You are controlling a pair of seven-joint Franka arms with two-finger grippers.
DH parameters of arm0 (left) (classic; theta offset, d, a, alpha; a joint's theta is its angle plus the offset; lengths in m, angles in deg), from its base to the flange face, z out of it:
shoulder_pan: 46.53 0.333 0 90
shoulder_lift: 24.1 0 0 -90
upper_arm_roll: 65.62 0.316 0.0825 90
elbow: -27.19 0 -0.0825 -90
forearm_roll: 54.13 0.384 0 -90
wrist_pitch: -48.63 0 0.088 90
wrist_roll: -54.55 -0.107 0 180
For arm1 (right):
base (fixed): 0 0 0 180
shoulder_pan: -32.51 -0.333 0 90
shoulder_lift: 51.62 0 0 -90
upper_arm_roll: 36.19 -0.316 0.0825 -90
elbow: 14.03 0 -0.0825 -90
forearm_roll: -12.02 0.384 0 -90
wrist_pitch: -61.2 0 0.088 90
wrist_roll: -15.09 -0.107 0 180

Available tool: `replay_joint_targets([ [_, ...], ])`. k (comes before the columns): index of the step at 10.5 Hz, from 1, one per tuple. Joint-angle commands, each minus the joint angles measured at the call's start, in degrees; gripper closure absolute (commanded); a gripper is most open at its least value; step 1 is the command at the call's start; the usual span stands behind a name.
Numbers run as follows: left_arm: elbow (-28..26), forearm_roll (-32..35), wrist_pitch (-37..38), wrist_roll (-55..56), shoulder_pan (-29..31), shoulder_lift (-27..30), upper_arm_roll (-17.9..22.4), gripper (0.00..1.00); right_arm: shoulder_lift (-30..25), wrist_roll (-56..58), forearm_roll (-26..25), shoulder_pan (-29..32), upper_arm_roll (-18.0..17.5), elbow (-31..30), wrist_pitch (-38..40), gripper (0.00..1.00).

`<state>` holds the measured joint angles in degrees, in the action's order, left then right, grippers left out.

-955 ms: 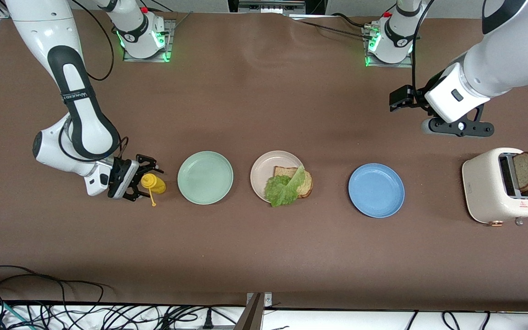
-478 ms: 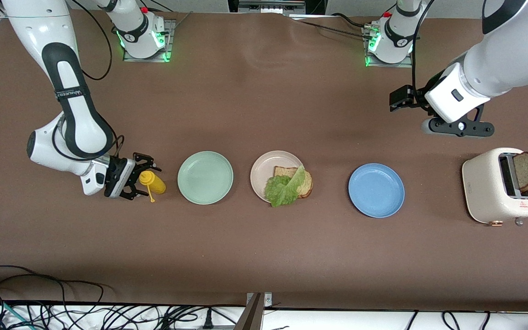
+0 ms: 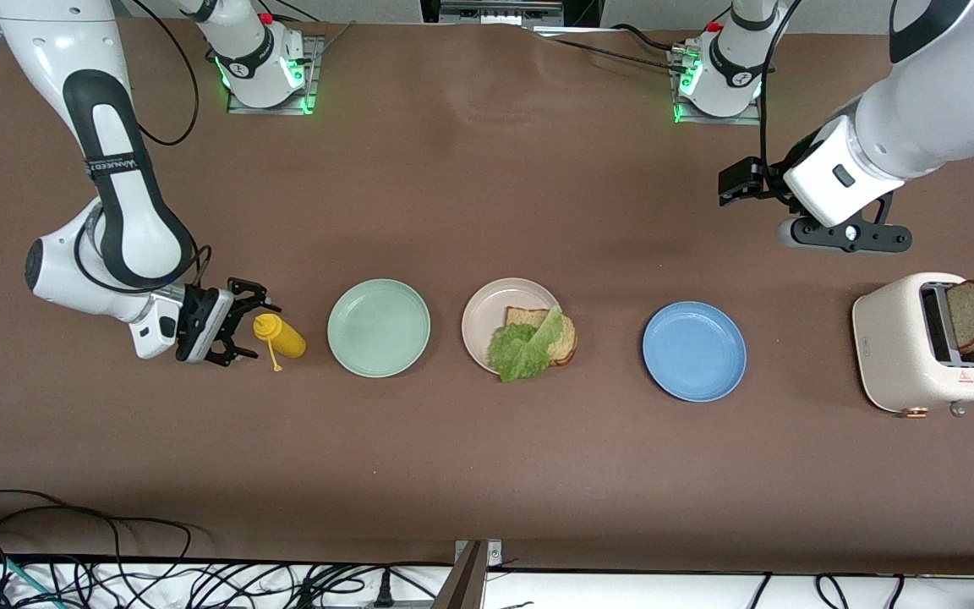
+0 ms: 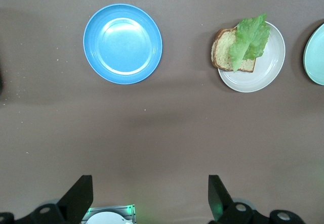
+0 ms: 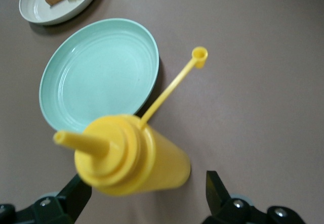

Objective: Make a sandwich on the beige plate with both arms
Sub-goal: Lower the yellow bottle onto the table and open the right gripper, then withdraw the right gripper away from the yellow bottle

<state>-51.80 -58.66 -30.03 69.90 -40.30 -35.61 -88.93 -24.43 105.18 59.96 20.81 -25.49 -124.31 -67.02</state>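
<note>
Front view, right gripper (image 3: 240,330) open, backed off yellow bottle (image 3: 280,336), left gripper (image 4: 147,204) open, unmoved

right gripper (image 3: 238,321): drawn back from the yellow squeeze bottle (image 3: 278,335) toward the right arm's end of the desk; a second ago the bottle was enclosed between the fingers (image 3: 248,293), now it is cleared by their tips.
right arm: elbow and forearm carried along the same way, away from the mint green plate (image 3: 379,327).
fingers: seen spread wide in the right wrist view, with the bottle released and left standing upright on the desk.
</note>
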Motion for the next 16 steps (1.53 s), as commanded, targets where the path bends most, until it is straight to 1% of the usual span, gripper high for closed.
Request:
replay_joint_targets([
  [1, 0.59, 0.66, 0.88, 0.55, 0.09, 0.53, -0.24, 0.00, -4.41, -6.92, -4.77, 0.44, 0.11, -2.21, 3.23, 0.00],
  [2, 0.59, 0.31, 0.80, 0.64, 0.09, 0.44, -0.24, 0.00, -5.21, -10.17, -7.23, 0.44, 0.81, -2.13, 4.99, 0.00],
  [6, 0.59, 0.57, 0.80, 0.64, 0.09, 0.44, -0.15, 0.00, -9.95, -25.62, -15.49, 0.36, 0.90, -1.78, 10.87, 0.00],
  [7, 0.59, 0.66, 0.71, 0.64, 0.09, 0.44, -0.06, 0.00, -11.70, -32.54, -19.78, 0.36, 0.64, -1.78, 11.85, 0.00],
  [8, 0.59, 0.75, 0.71, 0.64, 0.09, 0.44, -0.06, 0.00, -13.72, -39.83, -23.65, 0.36, -0.49, -1.69, 12.64, 0.00],
  [9, 0.59, 0.84, 0.62, 0.55, 0.01, 0.35, 0.03, 0.00, -15.65, -45.30, -25.08, 0.36, -1.55, -1.69, 12.83, 0.00],
  [10, 0.59, 0.84, 0.62, 0.64, 0.01, 0.35, 0.03, 0.00, -16.89, -49.44, -25.44, 0.70, -1.65, -1.60, 13.52, 0.00],
  [11, 0.59, 0.84, 0.62, 0.55, 0.01, 0.35, 0.03, 0.00, -18.21, -53.31, -26.40, 3.67, -3.39, -1.43, 14.40, 0.00],
  [12, 0.59, 0.84, 0.62, 0.55, 0.18, 0.44, 0.03, 0.00, -19.79, -58.49, -28.59, 8.05, -8.62, -1.16, 14.50, 0.00],
  [13, 0.59, 0.93, 0.62, 0.55, 0.18, 0.44, 0.03, 0.00, -21.46, -66.02, -30.52, 10.35, -10.94, -1.07, 14.58, 0.00],
  [14, 0.59, 0.84, 0.62, 0.55, 0.18, 0.35, 0.03, 0.00, -22.78, -72.36, -34.28, 10.46, -11.22, -0.20, 14.67, 0.00],
  [15, 0.59, 0.84, 0.53, 0.55, 0.18, 0.35, 0.03, 0.00, -23.05, -78.34, -36.50, 10.72, -11.31, 1.89, 18.33, 0.00],
  [16, 0.59, 0.84, 0.53, 0.55, 0.01, 0.35, 0.03, 0.00, -23.06, -84.23, -37.48, 10.90, -11.84, 5.66, 23.58, 0.00],
])
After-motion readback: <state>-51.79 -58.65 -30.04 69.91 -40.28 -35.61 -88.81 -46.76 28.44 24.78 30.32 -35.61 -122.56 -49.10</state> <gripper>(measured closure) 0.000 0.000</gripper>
